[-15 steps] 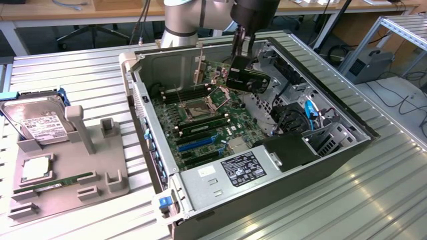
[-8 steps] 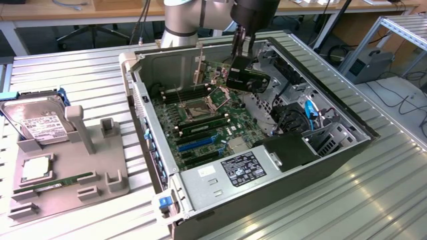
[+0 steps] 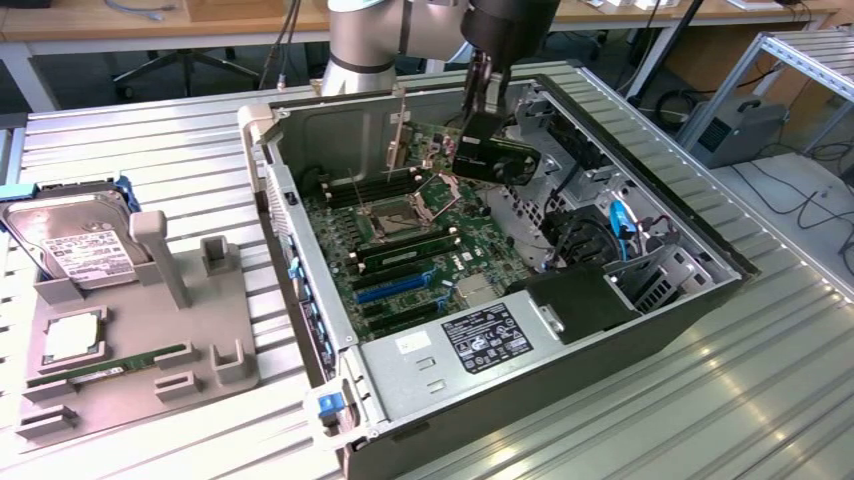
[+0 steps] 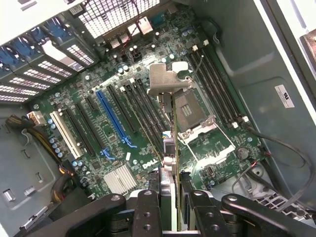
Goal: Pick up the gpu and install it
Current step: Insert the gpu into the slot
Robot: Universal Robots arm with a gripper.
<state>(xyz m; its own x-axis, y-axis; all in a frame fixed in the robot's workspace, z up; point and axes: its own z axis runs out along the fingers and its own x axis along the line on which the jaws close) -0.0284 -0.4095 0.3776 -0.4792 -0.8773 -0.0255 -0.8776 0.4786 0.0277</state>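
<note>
The gpu [image 3: 491, 156], a black card with a silver bracket [image 3: 396, 138] at one end, hangs inside the open computer case [image 3: 287, 215], above the motherboard [image 3: 461, 250]. My gripper [image 3: 477, 112] comes down from above and is shut on its upper edge. In the wrist view the gpu [image 4: 175, 143] shows edge-on between my fingers [image 4: 147, 210], its silver bracket [image 4: 165, 80] at the far end. It hovers over the area between the black slots and the CPU socket [image 4: 190, 111], apart from the board. The long blue slot [image 4: 114, 117] lies to one side.
A grey holder [image 3: 174, 340] on the exterior view's left carries a silver hard drive [image 3: 74, 248], a green RAM stick [image 3: 127, 362] and a CPU [image 3: 74, 340]. The case walls, drive cage [image 3: 587, 240], cables and power supply [image 3: 470, 345] surround the motherboard.
</note>
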